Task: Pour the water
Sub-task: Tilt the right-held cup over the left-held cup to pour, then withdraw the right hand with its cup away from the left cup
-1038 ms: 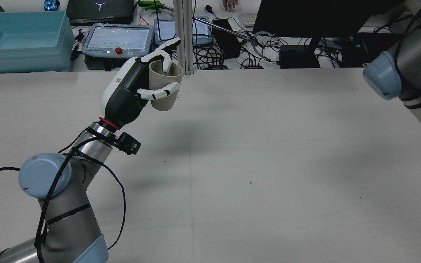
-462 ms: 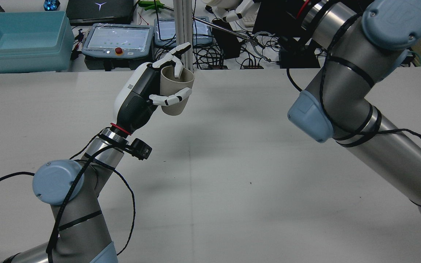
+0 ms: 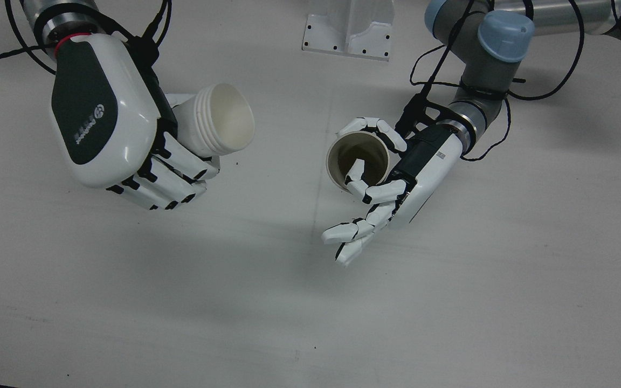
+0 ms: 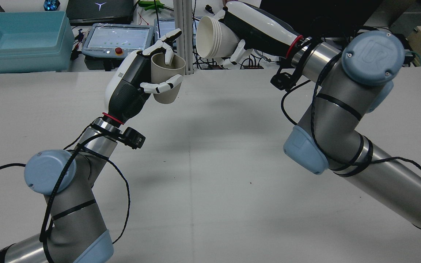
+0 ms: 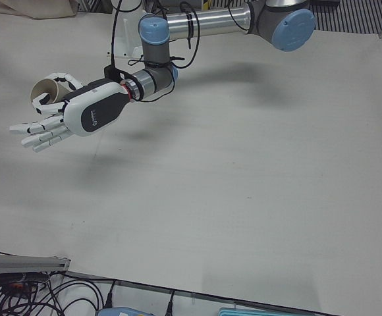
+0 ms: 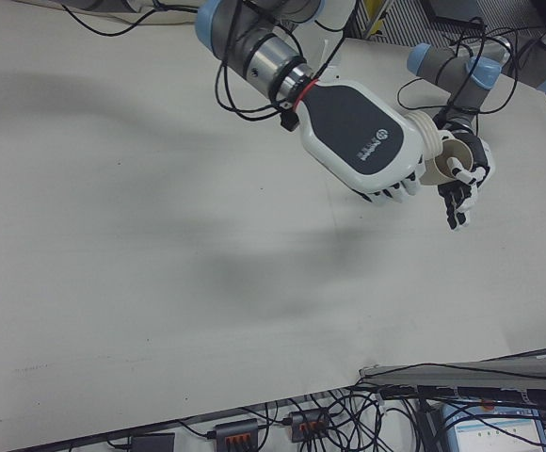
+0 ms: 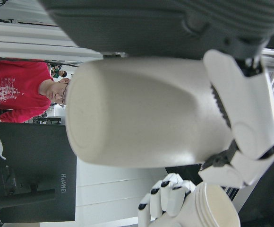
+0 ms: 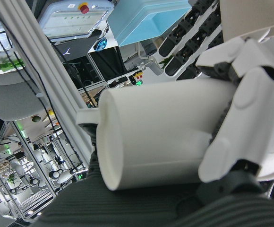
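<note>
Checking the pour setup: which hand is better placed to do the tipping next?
The right hand. It holds the white cup already tilted, mouth toward the beige cup, and higher than it. The left hand holds that beige cup upright, so it likely suits receiving.

Lettering around the pouring station

"HUAWEI" reads on the back of a black monitor [image 7: 30, 172] in the left hand view. A raised "UR" mark sits on the blue joint cap [image 4: 373, 57] of the right arm. The right hand [image 3: 103, 116] bears a small round logo and wording on its dark back, too blurred to read.
</note>
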### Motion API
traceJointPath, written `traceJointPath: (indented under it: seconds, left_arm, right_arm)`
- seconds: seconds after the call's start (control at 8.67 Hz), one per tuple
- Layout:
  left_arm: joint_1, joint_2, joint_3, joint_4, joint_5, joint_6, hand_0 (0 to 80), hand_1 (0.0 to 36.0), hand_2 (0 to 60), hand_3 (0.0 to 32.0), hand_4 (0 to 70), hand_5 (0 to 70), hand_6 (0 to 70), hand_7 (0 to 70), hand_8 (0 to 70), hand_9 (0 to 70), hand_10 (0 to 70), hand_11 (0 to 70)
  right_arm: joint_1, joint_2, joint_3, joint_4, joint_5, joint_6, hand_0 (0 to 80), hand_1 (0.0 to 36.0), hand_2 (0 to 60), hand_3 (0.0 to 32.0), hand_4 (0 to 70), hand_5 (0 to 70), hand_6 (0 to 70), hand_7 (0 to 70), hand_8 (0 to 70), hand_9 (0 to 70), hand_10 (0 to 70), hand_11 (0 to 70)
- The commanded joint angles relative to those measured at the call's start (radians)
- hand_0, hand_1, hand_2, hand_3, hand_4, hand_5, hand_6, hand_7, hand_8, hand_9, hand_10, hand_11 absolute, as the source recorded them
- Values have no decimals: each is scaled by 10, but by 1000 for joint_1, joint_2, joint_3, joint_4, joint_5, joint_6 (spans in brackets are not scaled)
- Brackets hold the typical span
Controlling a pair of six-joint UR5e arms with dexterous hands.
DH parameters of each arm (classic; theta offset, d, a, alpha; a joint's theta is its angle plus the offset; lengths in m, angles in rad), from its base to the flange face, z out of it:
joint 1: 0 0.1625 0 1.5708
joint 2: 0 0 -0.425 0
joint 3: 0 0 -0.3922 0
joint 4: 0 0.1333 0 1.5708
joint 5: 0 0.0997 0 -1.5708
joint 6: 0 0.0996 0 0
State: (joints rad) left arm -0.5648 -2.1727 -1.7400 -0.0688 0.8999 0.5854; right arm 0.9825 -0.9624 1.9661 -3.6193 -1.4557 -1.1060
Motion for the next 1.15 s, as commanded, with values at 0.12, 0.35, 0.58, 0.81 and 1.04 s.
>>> traceJointPath:
  seconds: [0.12,0.35,0.58,0.81,1.04]
  left_arm:
    - [-3,303,3,-143,-2,-155,387,360,600,0,348,700,70,186,36,68,22,45]
    - [-16,442,74,-309,-10,-148,383,360,600,0,340,700,64,177,36,67,22,46]
    - [-73,448,141,-345,-3,-144,370,360,600,0,338,700,60,168,35,65,23,45]
    - [-133,445,280,-431,4,-145,362,360,600,0,350,700,67,181,37,69,24,46]
    - [-191,444,417,-509,4,-144,370,360,600,0,351,700,69,181,40,72,27,51]
  right_arm:
    - [229,-445,13,316,161,597,496,234,600,0,372,700,548,652,629,700,668,700]
    - [316,-626,-79,460,156,718,478,223,600,0,295,700,536,585,691,700,700,700]
    - [338,-726,-320,759,152,781,474,217,600,0,531,700,596,646,700,700,700,700]
    - [321,-736,-648,1003,158,772,469,215,600,0,574,700,612,644,700,700,700,700]
    - [329,-710,-765,1079,156,785,473,220,600,0,591,700,612,654,700,700,700,700]
